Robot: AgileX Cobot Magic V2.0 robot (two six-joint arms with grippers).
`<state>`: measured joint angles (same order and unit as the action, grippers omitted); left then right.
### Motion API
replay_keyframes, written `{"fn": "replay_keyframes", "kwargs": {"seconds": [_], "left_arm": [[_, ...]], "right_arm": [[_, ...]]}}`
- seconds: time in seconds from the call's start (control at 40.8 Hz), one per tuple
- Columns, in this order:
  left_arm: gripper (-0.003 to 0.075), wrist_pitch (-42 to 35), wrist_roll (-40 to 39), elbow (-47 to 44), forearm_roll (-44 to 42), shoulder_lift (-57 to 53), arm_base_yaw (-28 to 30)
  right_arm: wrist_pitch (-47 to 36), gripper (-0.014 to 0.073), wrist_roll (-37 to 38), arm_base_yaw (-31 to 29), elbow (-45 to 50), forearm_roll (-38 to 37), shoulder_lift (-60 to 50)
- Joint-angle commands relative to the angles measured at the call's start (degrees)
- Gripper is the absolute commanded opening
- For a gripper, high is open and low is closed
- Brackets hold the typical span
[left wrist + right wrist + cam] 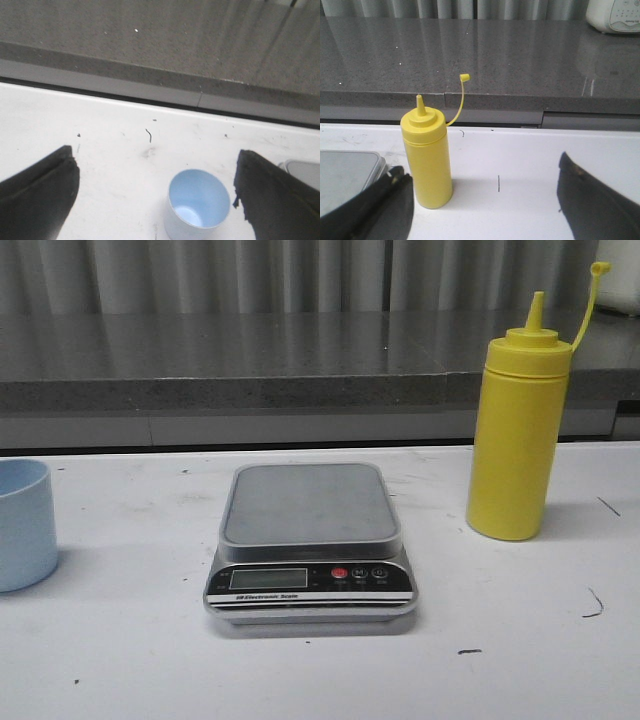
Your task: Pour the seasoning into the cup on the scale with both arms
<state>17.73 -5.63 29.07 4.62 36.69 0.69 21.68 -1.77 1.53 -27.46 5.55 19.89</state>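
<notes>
At table centre, scale, panel reading "Electronic Scale", platform bare. Cup stands far left; yellow bottle right, uncapped, both apart from it. Left gripper spread above cup; right gripper spread near bottle.

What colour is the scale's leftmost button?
Red button on the scale; front view shows it best.

White table, grey stone counter.
</notes>
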Motion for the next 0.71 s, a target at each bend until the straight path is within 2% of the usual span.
{"fn": "replay_keyframes", "kwargs": {"seconds": [0.0,0.098,0.196,0.343,0.54,0.687], "left_arm": [[0.0596,-1.4,2.5,5.8,0.8,5.2,-3.4],[0.0596,4.3,7.0,10.5,0.8,10.9,-8.8],[0.0596,12.6,7.1,15.9,0.5,18.2,-12.8],[0.0596,21.6,7.1,23.3,-0.7,28.7,-15.7],[0.0596,25.2,7.1,29.7,-2.1,39.5,-16.0],[0.0596,25.2,7.1,31.8,-2.2,45.9,-16.0]], "right_arm": [[-5.2,0.0605,-0.4,-0.1,-1.6,0.0,0.8],[-5.2,0.0605,-0.4,-0.1,-1.6,0.0,0.8],[-5.1,0.0605,-0.4,-0.1,-1.6,0.0,0.8],[-5.1,0.0605,-0.4,-0.1,-1.6,0.0,0.8],[-5.1,0.0605,-0.4,-0.1,-1.6,0.0,0.8],[-5.1,0.0605,-0.4,-0.1,-1.6,0.0,0.8]]}}
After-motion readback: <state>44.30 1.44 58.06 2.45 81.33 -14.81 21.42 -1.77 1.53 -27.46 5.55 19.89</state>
